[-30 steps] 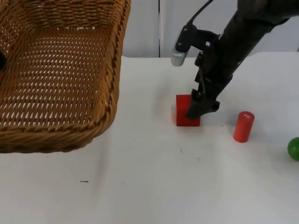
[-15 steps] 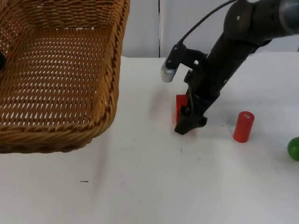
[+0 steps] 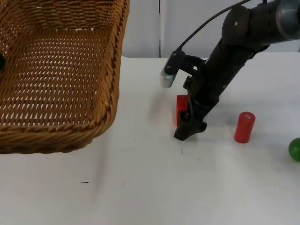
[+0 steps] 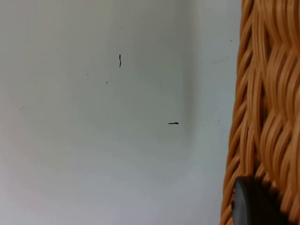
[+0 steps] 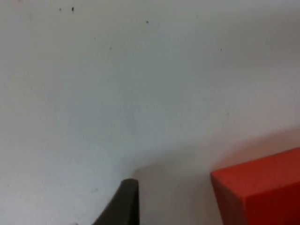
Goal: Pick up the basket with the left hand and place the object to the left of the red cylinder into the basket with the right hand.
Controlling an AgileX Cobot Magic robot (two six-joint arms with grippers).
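At the table's left, the left gripper (image 4: 255, 206) grips the rim of the woven basket (image 3: 56, 75), held up off the white table (image 3: 150, 187). Toward the middle, the right gripper (image 3: 190, 130) is down at the table over the red block (image 3: 181, 108); whether its fingers are spread cannot be told. The block's red corner lies beside a black fingertip (image 5: 123, 201). Further right stand a red cylinder (image 3: 244, 127) and a green ball (image 3: 295, 149).

No text, label, brand, number or sign could be read anywhere. The red cylinder (image 3: 244, 127) carried a faint mark on its top face, too small to make out. The table (image 4: 93, 140) bore only small dark specks, none forming letters or digits.
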